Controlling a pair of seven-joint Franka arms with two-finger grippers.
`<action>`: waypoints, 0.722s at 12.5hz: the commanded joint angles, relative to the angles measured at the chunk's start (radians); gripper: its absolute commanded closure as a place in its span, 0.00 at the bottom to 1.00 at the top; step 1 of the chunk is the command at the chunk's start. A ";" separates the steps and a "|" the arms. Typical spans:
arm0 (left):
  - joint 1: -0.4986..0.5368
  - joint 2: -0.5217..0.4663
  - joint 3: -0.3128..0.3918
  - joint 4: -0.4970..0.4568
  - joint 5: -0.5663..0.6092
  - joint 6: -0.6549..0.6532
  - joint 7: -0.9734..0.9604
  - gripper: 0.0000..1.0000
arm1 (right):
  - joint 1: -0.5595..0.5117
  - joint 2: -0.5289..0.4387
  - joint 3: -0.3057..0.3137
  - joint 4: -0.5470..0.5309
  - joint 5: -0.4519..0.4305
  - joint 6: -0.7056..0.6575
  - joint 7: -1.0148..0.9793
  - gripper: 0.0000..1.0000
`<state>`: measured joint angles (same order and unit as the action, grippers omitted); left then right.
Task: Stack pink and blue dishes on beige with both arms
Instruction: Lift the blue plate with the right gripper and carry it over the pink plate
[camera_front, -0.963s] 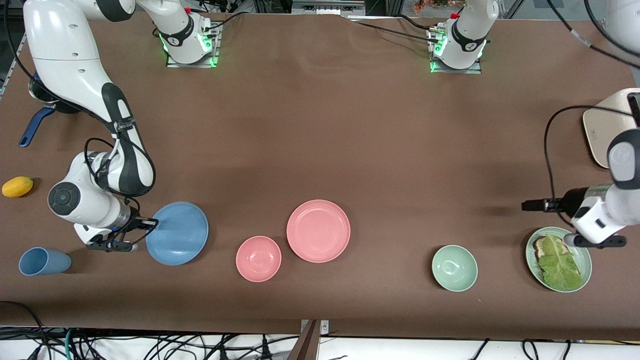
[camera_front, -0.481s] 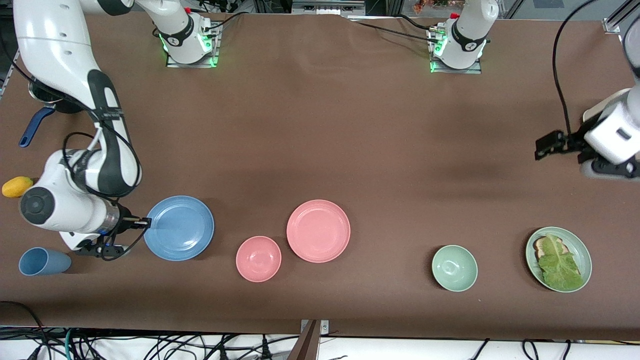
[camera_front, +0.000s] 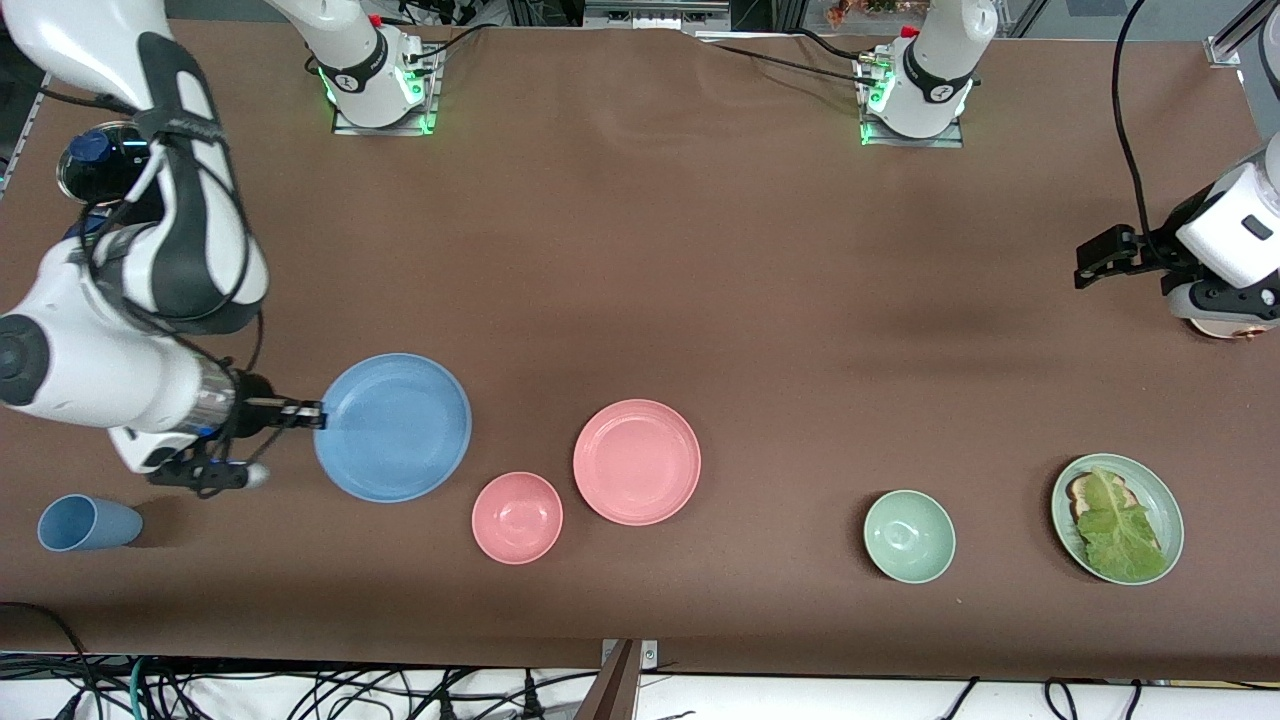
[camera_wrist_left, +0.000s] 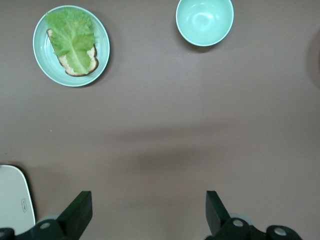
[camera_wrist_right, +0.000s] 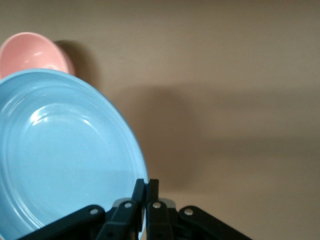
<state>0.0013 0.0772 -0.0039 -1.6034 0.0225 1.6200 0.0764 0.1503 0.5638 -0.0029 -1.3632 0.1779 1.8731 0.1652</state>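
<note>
The blue dish (camera_front: 395, 428) hangs level above the table, between the blue cup and the pink bowl. My right gripper (camera_front: 305, 411) is shut on its rim; the right wrist view shows the gripper (camera_wrist_right: 146, 185) pinching the edge of the blue dish (camera_wrist_right: 65, 155). The pink dish (camera_front: 637, 461) lies flat on the table mid-way along, beside the smaller pink bowl (camera_front: 517, 517). My left gripper (camera_front: 1090, 260) hovers open over bare table at the left arm's end, with nothing between its fingers (camera_wrist_left: 149, 200). The beige dish is partly in view under the left wrist.
A blue cup (camera_front: 85, 522) lies near the front edge. A green bowl (camera_front: 909, 536) and a green plate with lettuce (camera_front: 1117, 518) sit toward the left arm's end. A cream-white rounded slab (camera_wrist_left: 12, 200) lies under the left wrist. A dark pan (camera_front: 100, 165) sits by the right arm.
The right gripper has lifted the blue dish off the table and carried it toward the pink dish. The left arm rose from over the lettuce plate and has barely moved since.
</note>
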 joint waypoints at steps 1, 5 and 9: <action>0.000 0.015 0.004 0.039 0.007 -0.005 0.020 0.00 | 0.127 0.033 -0.003 0.012 0.005 0.088 0.173 1.00; 0.003 0.013 0.005 0.049 -0.019 0.004 0.020 0.00 | 0.277 0.154 -0.005 0.078 0.003 0.262 0.419 1.00; -0.003 0.030 0.004 0.051 -0.029 0.005 0.005 0.00 | 0.339 0.257 -0.005 0.111 0.005 0.434 0.530 1.00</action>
<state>-0.0003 0.0849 -0.0017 -1.5838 0.0171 1.6278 0.0780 0.4718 0.7666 -0.0007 -1.3119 0.1776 2.2694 0.6504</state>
